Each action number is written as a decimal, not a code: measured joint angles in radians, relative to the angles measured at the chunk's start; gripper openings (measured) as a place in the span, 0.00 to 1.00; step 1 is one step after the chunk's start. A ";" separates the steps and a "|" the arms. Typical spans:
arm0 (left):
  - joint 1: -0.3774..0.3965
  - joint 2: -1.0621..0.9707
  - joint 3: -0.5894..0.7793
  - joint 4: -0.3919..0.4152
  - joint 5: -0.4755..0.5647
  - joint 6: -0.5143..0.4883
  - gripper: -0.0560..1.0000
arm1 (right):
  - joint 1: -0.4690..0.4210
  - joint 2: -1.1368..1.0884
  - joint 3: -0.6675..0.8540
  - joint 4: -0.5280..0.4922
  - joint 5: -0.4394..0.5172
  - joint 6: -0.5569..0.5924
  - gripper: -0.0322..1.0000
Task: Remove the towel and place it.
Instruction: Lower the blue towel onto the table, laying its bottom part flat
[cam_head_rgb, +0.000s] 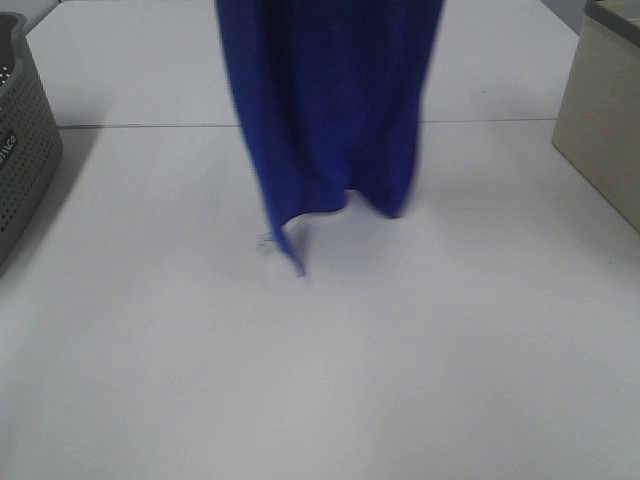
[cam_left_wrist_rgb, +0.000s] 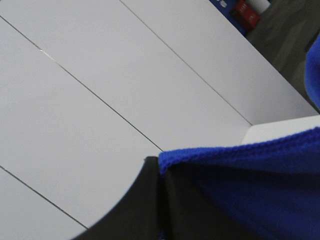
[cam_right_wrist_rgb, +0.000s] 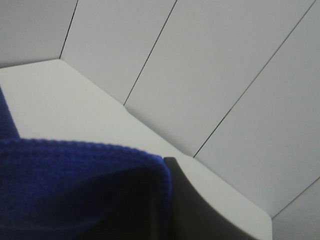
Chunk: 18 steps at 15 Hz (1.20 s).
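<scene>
The deep blue towel (cam_head_rgb: 330, 100) hangs down from above the top of the exterior view. Its lower edge dangles just over the white table (cam_head_rgb: 320, 380), with one corner pointing down at the middle. Neither gripper shows in that view. In the left wrist view, my left gripper (cam_left_wrist_rgb: 160, 165) is shut, its dark fingers (cam_left_wrist_rgb: 140, 205) pinching the towel's hemmed edge (cam_left_wrist_rgb: 240, 155). My right gripper (cam_right_wrist_rgb: 167, 162) is likewise shut on the towel's edge (cam_right_wrist_rgb: 80, 150) in the right wrist view, with a black finger (cam_right_wrist_rgb: 200, 210) beside the cloth.
A grey perforated basket (cam_head_rgb: 20, 140) stands at the table's left edge. A beige box (cam_head_rgb: 605, 120) sits at the right edge. A seam (cam_head_rgb: 150, 126) runs across the table behind the towel.
</scene>
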 joint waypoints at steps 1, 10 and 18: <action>0.000 0.009 0.000 0.000 -0.053 -0.001 0.05 | 0.000 0.000 0.000 -0.005 -0.040 0.002 0.05; 0.023 0.049 0.000 0.003 -0.287 -0.005 0.05 | 0.000 0.061 0.000 -0.054 -0.337 0.004 0.05; 0.139 0.158 0.000 0.005 -0.379 -0.005 0.05 | 0.000 0.245 -0.072 -0.057 -0.557 0.004 0.05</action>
